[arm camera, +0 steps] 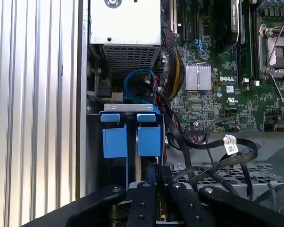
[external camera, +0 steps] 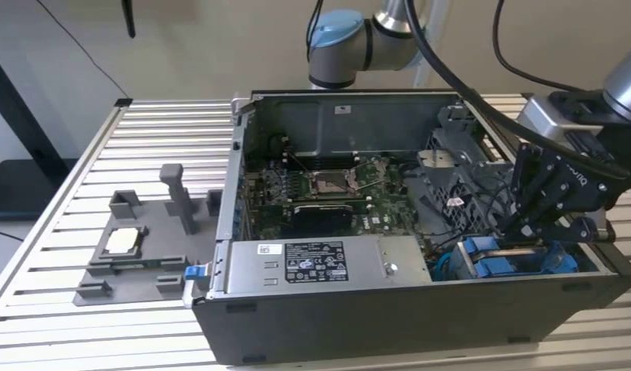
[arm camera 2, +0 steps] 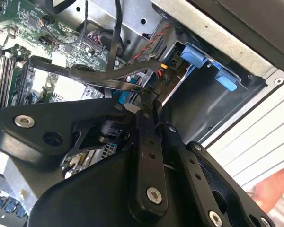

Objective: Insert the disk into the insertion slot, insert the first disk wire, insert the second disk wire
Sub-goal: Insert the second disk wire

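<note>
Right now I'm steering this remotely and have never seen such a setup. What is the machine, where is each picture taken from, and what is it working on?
It is a single robot arm with a black gripper, reaching into an open computer case that lies on a slatted metal table.

The exterior view looks at the whole scene from off the arm. Both wrist views ride on the arm and look past the gripper.

The gripper sits low over the insertion slot, the bay with blue plastic parts at the case's corner, beside the silver power-supply box. Black cables run right by its fingers. The motherboard lies deeper inside. A grey fixture rests on the table outside the case.
</note>
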You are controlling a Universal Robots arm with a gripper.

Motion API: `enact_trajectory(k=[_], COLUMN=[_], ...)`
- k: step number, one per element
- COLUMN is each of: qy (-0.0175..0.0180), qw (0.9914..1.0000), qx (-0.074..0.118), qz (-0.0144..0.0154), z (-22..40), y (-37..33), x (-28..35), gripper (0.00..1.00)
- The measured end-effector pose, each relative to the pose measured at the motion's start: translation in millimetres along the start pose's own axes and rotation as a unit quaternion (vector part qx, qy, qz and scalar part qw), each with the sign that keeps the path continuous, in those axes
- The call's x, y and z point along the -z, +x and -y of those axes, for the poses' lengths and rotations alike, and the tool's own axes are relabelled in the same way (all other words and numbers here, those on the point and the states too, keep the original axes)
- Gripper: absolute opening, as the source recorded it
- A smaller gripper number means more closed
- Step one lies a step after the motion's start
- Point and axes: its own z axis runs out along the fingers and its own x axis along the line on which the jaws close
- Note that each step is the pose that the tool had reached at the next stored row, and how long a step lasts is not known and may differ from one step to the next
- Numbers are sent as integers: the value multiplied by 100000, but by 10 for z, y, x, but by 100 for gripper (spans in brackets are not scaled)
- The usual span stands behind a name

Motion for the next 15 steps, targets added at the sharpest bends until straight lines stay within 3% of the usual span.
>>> enact_trajectory(k=[15], qy=[-5], qw=[100000], qx=[3], qz=[54], z=[1], y=[4], x=[-11], gripper=[18])
